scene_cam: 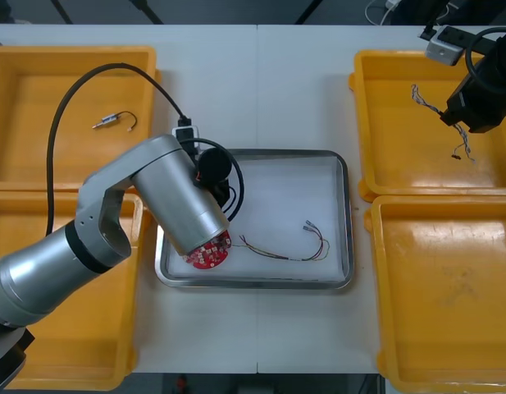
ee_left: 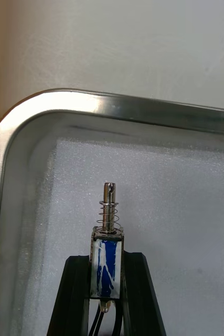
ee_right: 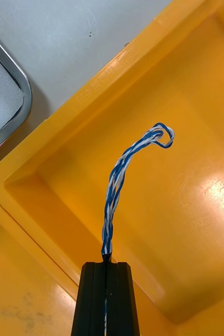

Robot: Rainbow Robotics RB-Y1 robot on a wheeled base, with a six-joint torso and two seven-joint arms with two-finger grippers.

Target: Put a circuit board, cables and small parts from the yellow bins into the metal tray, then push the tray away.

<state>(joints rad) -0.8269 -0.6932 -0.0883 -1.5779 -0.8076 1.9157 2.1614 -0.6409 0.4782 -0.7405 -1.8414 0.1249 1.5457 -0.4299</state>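
Observation:
My left gripper (ee_left: 107, 258) is opening around a small metal part (ee_left: 107, 239), a blue-labelled block with a spring and pin. It hangs over the white inside of the metal tray (ee_left: 117, 102), near a corner. In the front view the left arm (scene_cam: 179, 205) reaches over the tray's left half (scene_cam: 335, 160). A round red circuit board (scene_cam: 208, 254) and a red and yellow cable (scene_cam: 285, 249) lie in the tray. Over the far right yellow bin (scene_cam: 376, 123), my right gripper (ee_right: 106, 268) is shut on a twisted blue and white cable (ee_right: 117, 176), which trails past the fingers (scene_cam: 459, 138).
Another small metal part with a black lead (scene_cam: 113, 121) lies in the far left bin (scene_cam: 39, 61). The near right bin (scene_cam: 449, 287) and the near left bin (scene_cam: 72, 345) flank the tray. A tray corner (ee_right: 14, 79) shows just beyond the right bin's wall.

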